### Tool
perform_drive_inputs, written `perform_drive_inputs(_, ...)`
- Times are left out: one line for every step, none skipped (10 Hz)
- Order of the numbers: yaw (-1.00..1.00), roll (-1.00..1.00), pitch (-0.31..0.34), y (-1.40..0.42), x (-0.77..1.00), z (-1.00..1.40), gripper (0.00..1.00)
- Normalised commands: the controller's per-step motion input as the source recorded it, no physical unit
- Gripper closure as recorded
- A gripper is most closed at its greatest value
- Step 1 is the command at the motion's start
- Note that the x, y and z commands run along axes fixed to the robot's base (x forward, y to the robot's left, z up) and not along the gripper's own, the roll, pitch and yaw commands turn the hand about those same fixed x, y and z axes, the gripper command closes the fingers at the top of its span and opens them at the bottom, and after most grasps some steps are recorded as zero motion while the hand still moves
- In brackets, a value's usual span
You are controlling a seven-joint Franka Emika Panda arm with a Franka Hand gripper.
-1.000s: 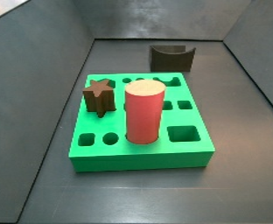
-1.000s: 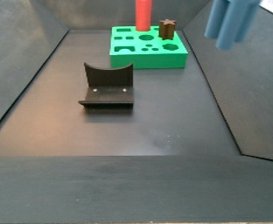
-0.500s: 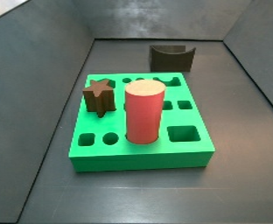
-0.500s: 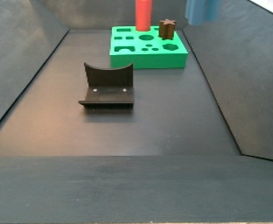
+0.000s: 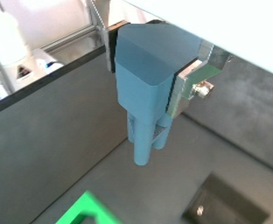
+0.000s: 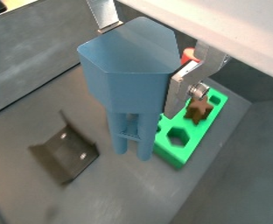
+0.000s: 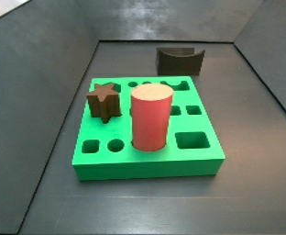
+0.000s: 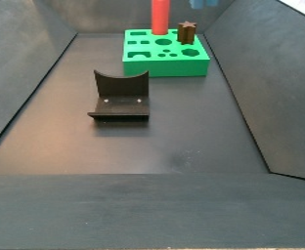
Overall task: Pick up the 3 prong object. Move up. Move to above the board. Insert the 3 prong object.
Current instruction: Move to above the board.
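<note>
Tool (image 6: 145, 87) clamped on the 3 prong object (image 6: 129, 79), which I carry high, prongs down, clear of the bench | board (image 7: 149, 138) below, lower right in a wrist view, red cylinder (image 7: 150, 117) and star block (image 7: 104, 101) already seated | tool out of both side views | fixture (image 8: 118, 96) stands apart.

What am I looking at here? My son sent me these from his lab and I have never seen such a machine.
It is a robot arm with a two-finger gripper. Two cameras ride on its wrist; two stand beside the table. In both wrist views the gripper, raised above the floor, holds the 3 prong object, a light-blue plastic piece with prongs pointing down. In both side views the green board lies on the dark floor, with shaped holes in its top. A red cylinder and a dark brown star block stand in it. The dark bracket on the floor is the fixture.
</note>
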Motion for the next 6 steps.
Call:
perform_drive_inputs(0.01, -0.01, 0.056, -1.00, 0.24, 0.01, 1.00)
perform_drive_inputs(0.01, 0.00, 0.055, -1.00, 0.24, 0.01, 1.00)
perform_drive_inputs(0.01, 0.00, 0.061, -1.00, 0.25, 0.01, 1.00)
perform_drive_inputs(0.01, -0.01, 0.066, -1.00, 0.27, 0.01, 1.00)
perform_drive_inputs(0.01, 0.00, 0.071, -1.00, 0.28, 0.02, 1.00)
perform_drive_inputs(0.01, 0.01, 0.077, -1.00, 0.30, 0.02, 1.00)
